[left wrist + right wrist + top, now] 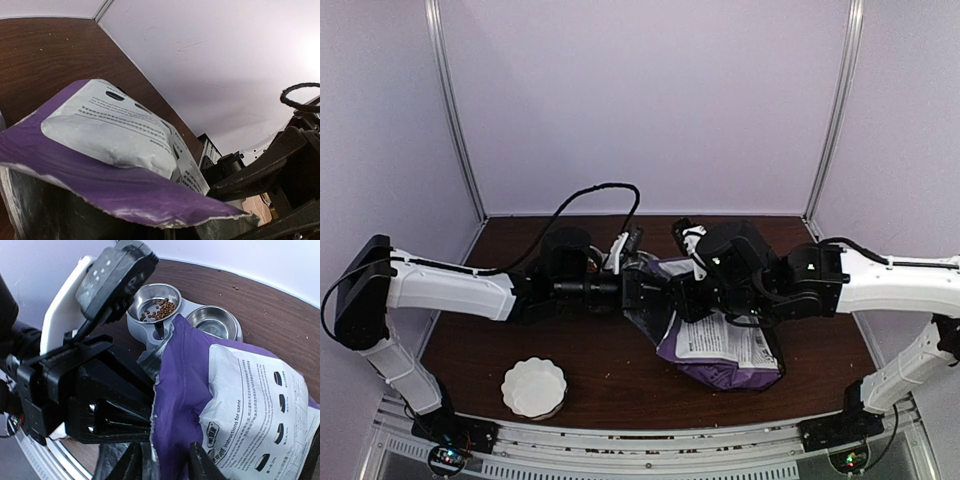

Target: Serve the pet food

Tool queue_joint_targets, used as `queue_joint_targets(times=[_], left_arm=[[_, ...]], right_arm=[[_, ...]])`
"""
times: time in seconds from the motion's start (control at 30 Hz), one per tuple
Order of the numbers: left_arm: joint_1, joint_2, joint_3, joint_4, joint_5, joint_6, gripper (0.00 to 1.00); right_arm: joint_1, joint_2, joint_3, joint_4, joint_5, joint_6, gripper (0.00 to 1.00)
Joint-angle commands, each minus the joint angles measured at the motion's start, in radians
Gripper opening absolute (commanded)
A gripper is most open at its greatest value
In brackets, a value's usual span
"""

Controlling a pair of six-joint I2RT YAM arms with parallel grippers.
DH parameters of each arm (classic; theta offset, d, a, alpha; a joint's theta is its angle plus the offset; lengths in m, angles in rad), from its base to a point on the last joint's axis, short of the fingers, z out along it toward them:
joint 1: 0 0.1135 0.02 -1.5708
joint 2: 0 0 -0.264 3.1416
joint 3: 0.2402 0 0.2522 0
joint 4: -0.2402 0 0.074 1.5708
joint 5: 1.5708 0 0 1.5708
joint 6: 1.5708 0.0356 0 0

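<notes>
Some kibble (159, 309) in bowl (150, 288) beyond bag (185, 390)

We see the bag (720, 345) lying centre-right on the table (570, 350) in the top view, with a fluted bowl (533, 387) at lower left. Behind the bag, at upper centre of the right wrist view, sits a twin-bowl feeder (181, 305), pet food (157, 310) in its left bowl.

Brown table (600, 360), bag (720, 345), white dish (533, 387), perhaps feeder (182, 307)
</notes>
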Motion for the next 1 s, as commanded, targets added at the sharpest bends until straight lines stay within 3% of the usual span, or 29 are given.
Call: queue_joint_targets(times=[0.0, 0.2, 0.7, 0.97], left_arm=[[-0.006, -0.070, 0.041, 0.123, 0.015, 0.018, 0.00], [-0.005, -0.096, 0.015, 0.126, 0.001, 0.008, 0.00], [0.032, -0.167, -0.120, 0.261, 0.013, -0.095, 0.00], [0.037, -0.155, -0.104, 0.282, 0.036, -0.145, 0.00]], right_arm=[[0.004, 0.027, 0.051, -0.114, 0.126, 0.024, 0.25], [-0.023, 0.001, 0.065, -0.202, 0.238, 0.052, 0.00], [-0.150, -0.191, -0.083, -0.155, 0.228, 0.090, 0.00], [-0.162, -0.206, -0.095, -0.137, 0.202, 0.100, 0.00]])
